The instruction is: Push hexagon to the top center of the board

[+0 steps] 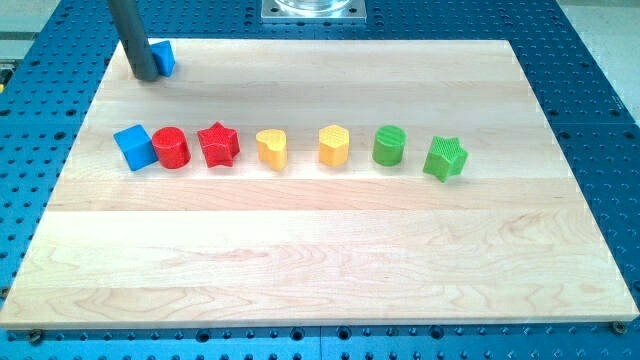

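Note:
The yellow hexagon [334, 145] stands in a row of blocks across the middle of the wooden board [320, 260]. My tip [143, 76] rests on the board at the view's top left, far from the hexagon. It touches or nearly touches a small blue block [166, 57] just to its right, whose triangular shape I can make out though the rod partly hides it.
From left to right, the row holds a blue cube [134, 147], a red cylinder [171, 148], a red star [218, 145], a yellow heart-like block [272, 149], the hexagon, a green cylinder [389, 146] and a green star [445, 158]. A metal mount [314, 9] sits beyond the top edge.

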You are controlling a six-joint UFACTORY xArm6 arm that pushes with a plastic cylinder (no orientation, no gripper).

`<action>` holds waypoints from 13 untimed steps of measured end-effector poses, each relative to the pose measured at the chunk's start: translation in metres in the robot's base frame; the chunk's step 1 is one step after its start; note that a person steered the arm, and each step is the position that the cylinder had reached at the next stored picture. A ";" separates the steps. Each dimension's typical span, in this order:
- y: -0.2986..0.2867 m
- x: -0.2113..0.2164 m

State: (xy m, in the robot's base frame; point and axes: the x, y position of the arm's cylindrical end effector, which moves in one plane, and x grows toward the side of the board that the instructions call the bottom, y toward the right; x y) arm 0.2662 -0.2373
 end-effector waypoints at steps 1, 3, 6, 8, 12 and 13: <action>0.001 0.000; -0.001 -0.001; 0.143 0.028; 0.421 0.051; 0.368 0.194; 0.293 0.203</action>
State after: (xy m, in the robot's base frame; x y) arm 0.4688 0.0553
